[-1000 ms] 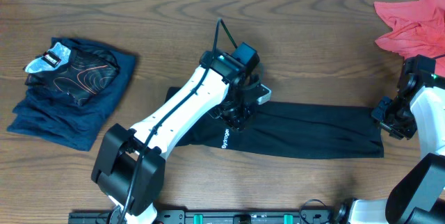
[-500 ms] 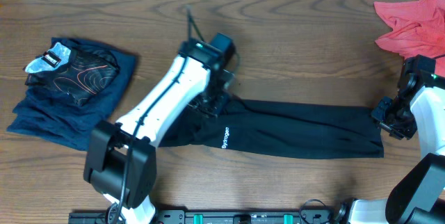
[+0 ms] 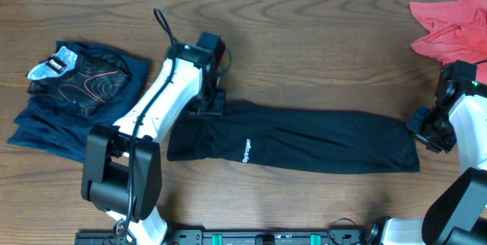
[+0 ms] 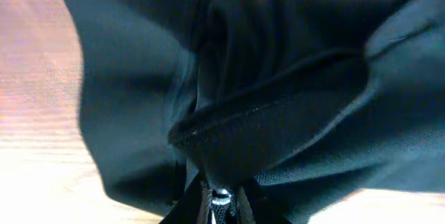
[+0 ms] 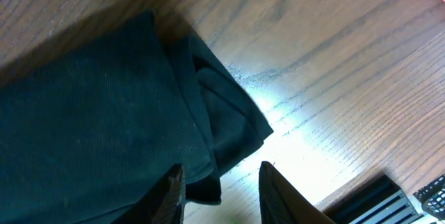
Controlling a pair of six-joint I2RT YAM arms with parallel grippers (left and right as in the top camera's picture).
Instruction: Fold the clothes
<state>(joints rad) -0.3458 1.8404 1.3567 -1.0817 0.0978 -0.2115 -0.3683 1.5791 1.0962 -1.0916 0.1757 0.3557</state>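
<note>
While the black shirt (image 3: 304, 140) lies in a long folded band across the middle of the surface (image 3: 319, 55), my left fingers (image 3: 210, 108) pinch the hem at its left end; my right fingers (image 3: 423, 128) stand parted at its right corner, holding nothing.

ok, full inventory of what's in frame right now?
black T-shirt: 1, black with small white lettering, table centre, folded into a long strip
navy garment: 1, navy blue, left side, bottom of a pile
patterned garment: 1, black with thin red lines and a grey patch, on top of the navy garment
red garment: 1, coral red, crumpled, far right corner
table: 1, brown wood, under everything
left gripper: 1, black, at the T-shirt's left end, pinching its fabric
right gripper: 1, black, open, at the T-shirt's right end
</note>
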